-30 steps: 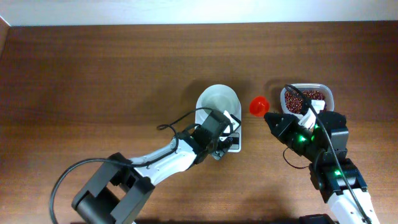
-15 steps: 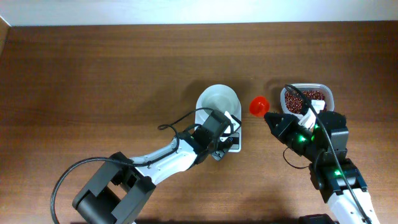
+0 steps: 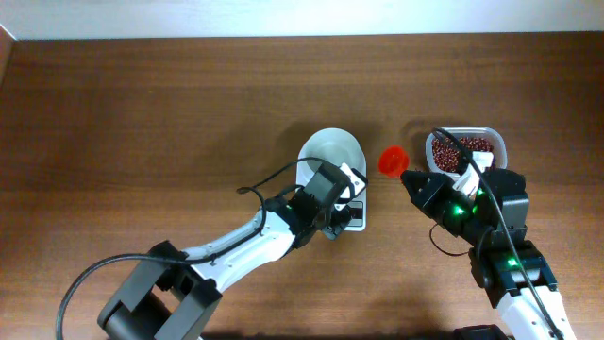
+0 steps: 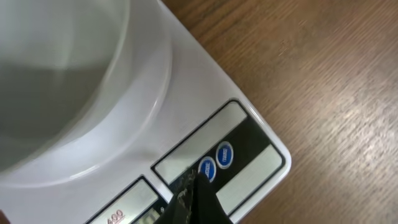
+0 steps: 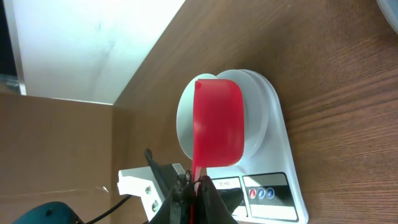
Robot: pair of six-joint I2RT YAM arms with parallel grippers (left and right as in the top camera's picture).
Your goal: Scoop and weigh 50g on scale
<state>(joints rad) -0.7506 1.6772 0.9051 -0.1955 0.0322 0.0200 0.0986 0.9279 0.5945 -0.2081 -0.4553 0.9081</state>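
The scale (image 3: 356, 219) is white, with a round white bowl (image 3: 330, 151) on it. My left gripper (image 3: 345, 200) is shut over its front panel. In the left wrist view the shut tips (image 4: 193, 185) rest at the left one of two blue buttons (image 4: 224, 155), beside the grey display (image 4: 199, 140). My right gripper (image 3: 409, 175) is shut on the handle of a red scoop (image 3: 393, 159), held right of the bowl. No beans show in it. In the right wrist view the scoop (image 5: 217, 124) hangs in front of the bowl (image 5: 256, 118) and the scale (image 5: 283, 155).
A clear tub of red beans (image 3: 464, 149) stands right of the scoop, partly behind my right arm. A black cable (image 3: 274, 184) loops off the left arm beside the bowl. Bare brown wood (image 3: 142, 123) stretches to the left and back.
The left arm has shifted a little, its gripper rising slightly over the scale's panel. The right arm and the scoop have not moved.
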